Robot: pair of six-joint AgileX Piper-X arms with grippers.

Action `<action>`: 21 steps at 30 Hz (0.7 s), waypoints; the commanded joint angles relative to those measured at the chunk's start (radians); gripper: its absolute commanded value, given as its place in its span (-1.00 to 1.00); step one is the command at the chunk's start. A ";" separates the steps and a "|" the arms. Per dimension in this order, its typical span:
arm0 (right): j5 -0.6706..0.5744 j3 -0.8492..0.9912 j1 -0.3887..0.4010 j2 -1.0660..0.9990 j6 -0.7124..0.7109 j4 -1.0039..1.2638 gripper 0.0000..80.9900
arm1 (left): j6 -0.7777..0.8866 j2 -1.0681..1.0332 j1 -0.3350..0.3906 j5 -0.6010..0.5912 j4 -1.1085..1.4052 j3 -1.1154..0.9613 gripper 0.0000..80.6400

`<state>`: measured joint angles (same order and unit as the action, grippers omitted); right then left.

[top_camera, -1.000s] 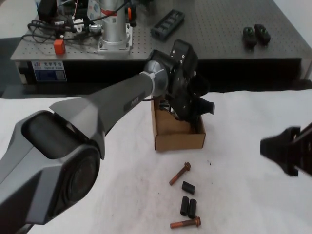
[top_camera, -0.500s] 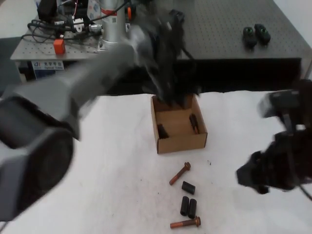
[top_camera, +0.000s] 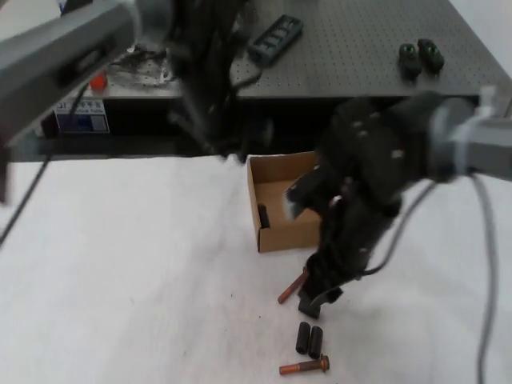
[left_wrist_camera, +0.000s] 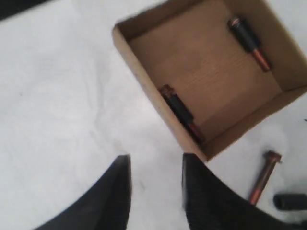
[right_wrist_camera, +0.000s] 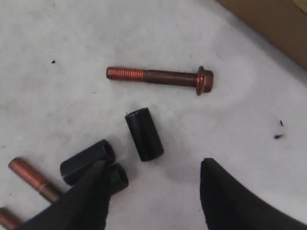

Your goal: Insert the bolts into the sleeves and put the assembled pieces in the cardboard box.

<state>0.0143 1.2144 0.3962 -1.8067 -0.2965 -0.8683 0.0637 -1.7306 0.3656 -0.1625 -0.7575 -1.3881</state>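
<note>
The cardboard box [top_camera: 292, 236] [left_wrist_camera: 211, 72] stands mid-bench on white cloth. Two bolts in black sleeves lie inside, one by a side wall [left_wrist_camera: 180, 110], the other near the far corner [left_wrist_camera: 247, 40]. In front of the box lie a loose copper bolt [right_wrist_camera: 160, 77] [top_camera: 293, 288], a single black sleeve [right_wrist_camera: 144, 134], a pair of sleeves [top_camera: 309, 338] [right_wrist_camera: 88, 160] and a second bolt [top_camera: 304, 367] [right_wrist_camera: 31, 178]. My right gripper [right_wrist_camera: 154, 165] [top_camera: 318, 290] hangs open just above the single sleeve. My left gripper [left_wrist_camera: 156, 158] is open and holds nothing, up beside the box.
A black perforated bench [top_camera: 360, 48] runs across the back, carrying a black tray [top_camera: 276, 36], two small dark parts [top_camera: 420, 56] and cables with an orange block [top_camera: 97, 76]. White cloth [top_camera: 144, 272] spreads left of the box.
The left arm swung up and away from the box toward the back left. The right arm came in from the right edge and now hovers over the loose bolts and sleeves.
</note>
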 commanded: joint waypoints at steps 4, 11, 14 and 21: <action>0.013 0.038 0.006 -0.056 -0.030 -0.011 -0.01 | 0.011 0.100 -0.019 -0.014 0.108 0.099 -0.36; 0.030 0.036 0.015 -0.091 -0.041 -0.018 -0.09 | -0.070 0.278 -0.069 -0.014 0.178 0.285 -0.36; 0.028 0.036 0.020 -0.104 -0.058 -0.011 -0.16 | -0.111 0.281 -0.069 -0.014 0.145 0.286 -0.36; 0.028 0.036 0.037 -0.146 -0.059 0.000 -0.17 | -0.137 0.281 -0.069 -0.014 0.119 0.286 -0.36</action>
<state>0.0456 1.2404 0.4234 -1.9278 -0.3411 -0.8787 -0.0445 -1.4584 0.2978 -0.1769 -0.6327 -1.0973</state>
